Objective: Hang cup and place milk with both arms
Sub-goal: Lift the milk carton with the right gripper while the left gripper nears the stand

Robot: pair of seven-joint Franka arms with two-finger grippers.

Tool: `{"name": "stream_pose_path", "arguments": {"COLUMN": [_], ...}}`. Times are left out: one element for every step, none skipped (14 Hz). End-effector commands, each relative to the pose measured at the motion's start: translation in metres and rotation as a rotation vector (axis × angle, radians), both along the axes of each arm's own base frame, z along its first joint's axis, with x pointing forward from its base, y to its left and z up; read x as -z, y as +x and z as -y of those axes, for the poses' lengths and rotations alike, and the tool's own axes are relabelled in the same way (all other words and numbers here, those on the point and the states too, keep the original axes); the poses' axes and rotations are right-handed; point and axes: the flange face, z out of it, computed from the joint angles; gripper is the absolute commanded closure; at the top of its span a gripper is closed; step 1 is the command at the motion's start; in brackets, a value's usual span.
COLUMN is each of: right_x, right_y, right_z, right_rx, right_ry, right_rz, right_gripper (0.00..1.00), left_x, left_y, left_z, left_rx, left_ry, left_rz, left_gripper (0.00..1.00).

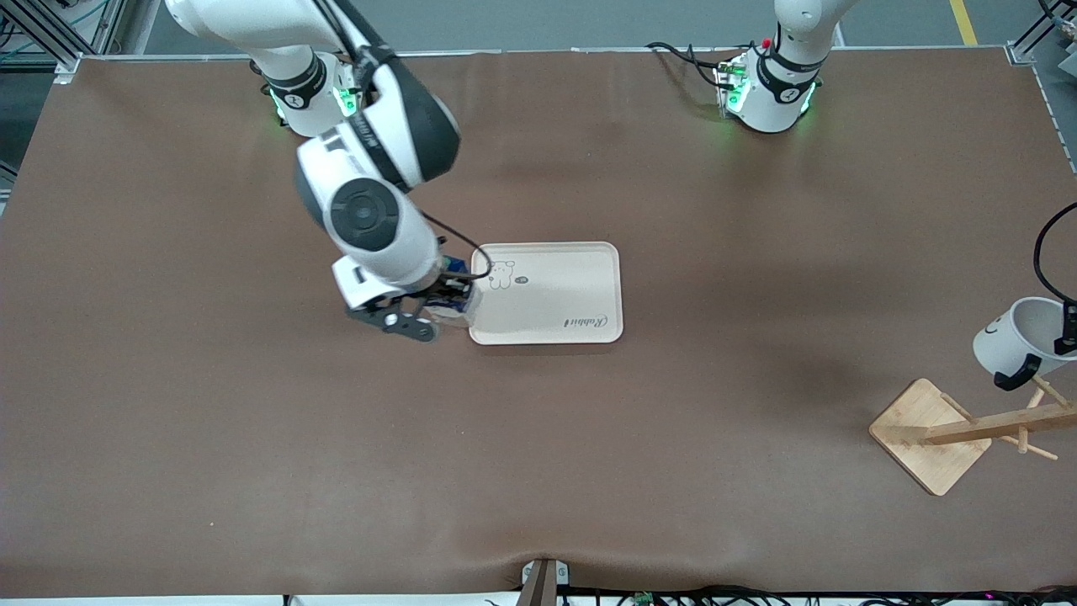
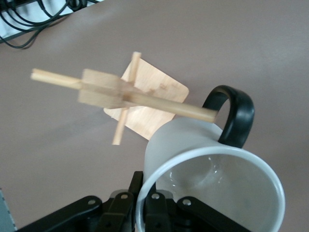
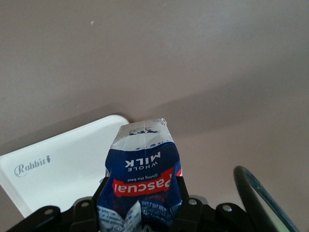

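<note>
My right gripper (image 1: 439, 305) is shut on the dark blue milk carton (image 1: 455, 269) and holds it over the edge of the pale tray (image 1: 580, 282) that faces the right arm's end of the table. In the right wrist view the crumpled carton (image 3: 144, 176) sits between the fingers, with the tray (image 3: 63, 166) beside it. My left gripper (image 1: 1067, 330) is shut on the rim of the white mug (image 1: 1014, 332), tilted over the wooden rack (image 1: 968, 429). In the left wrist view the mug (image 2: 212, 188) has its black handle (image 2: 236, 116) beside the tip of a rack peg (image 2: 193, 112).
The rack's square base (image 1: 925, 433) stands near the left arm's end of the table, nearer to the front camera than the tray. The tray has a rabbit drawing (image 1: 502, 274). Brown cloth covers the table (image 1: 252, 438).
</note>
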Motion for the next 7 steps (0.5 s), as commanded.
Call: {"name": "stream_pose_path", "arguments": {"right_x": [-0.006, -0.006, 0.001, 0.009, 0.012, 0.015, 0.019], "right_y": [0.012, 0.017, 0.022, 0.028, 0.032, 0.035, 0.038], "right_z": [0.039, 0.055, 0.075, 0.103, 0.122, 0.136, 0.154], "right_rx": [-0.001, -0.005, 0.010, 0.029, 0.019, 0.010, 0.014], "right_ry": [-0.003, -0.005, -0.019, -0.029, -0.030, -0.040, -0.057], "right_rz": [-0.022, -0.035, -0.059, -0.072, -0.076, -0.081, -0.084], "right_gripper": [1.00, 1.00, 1.00, 1.00, 1.00, 1.00, 1.00], "left_x": [-0.002, 0.001, 0.002, 0.003, 0.003, 0.006, 0.009], "left_y": [0.005, 0.005, 0.005, 0.005, 0.006, 0.007, 0.008], "left_z": [-0.010, -0.015, -0.016, -0.017, -0.021, -0.027, -0.028], "left_rx": [0.042, 0.040, 0.038, 0.038, 0.034, 0.043, 0.048], "left_ry": [-0.003, -0.003, -0.005, -0.003, 0.002, 0.005, 0.005], "left_rz": [0.025, 0.023, 0.022, 0.029, 0.038, 0.044, 0.049], "left_gripper": [1.00, 1.00, 1.00, 1.00, 1.00, 1.00, 1.00]}}
